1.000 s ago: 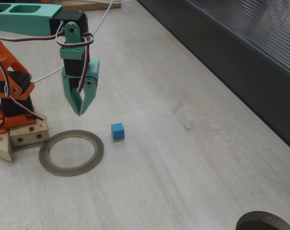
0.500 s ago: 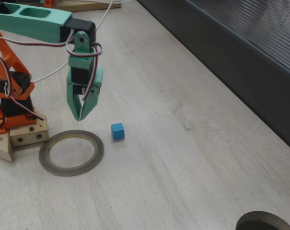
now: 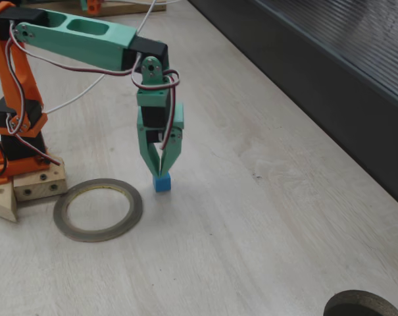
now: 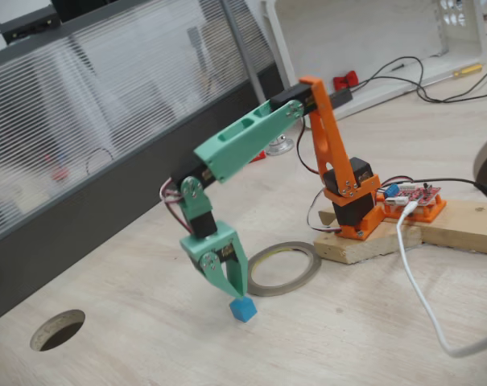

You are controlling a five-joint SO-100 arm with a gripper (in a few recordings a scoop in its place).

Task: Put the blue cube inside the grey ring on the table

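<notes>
The blue cube (image 3: 162, 182) (image 4: 242, 310) lies on the pale wood table (image 3: 271, 224) (image 4: 340, 346), just right of the grey ring (image 3: 134, 208) (image 4: 311, 269) in a fixed view. The ring lies flat with nothing inside it. My green gripper (image 3: 160, 172) (image 4: 235, 296) points straight down, its tips directly over the cube's top face and touching or nearly touching it. The fingers come together at the tips, so it is shut with nothing held.
The orange arm base on its wooden block (image 3: 31, 185) (image 4: 364, 241) stands beside the ring. A dark ribbed wall panel (image 3: 330, 72) runs along the table's far side. A dark round hole is cut through the table top. A white cable (image 4: 420, 305) trails near the base.
The arm has swung right from above the ring's edge and come down, so the gripper tips now stand right over the blue cube. The cube and ring have not moved.
</notes>
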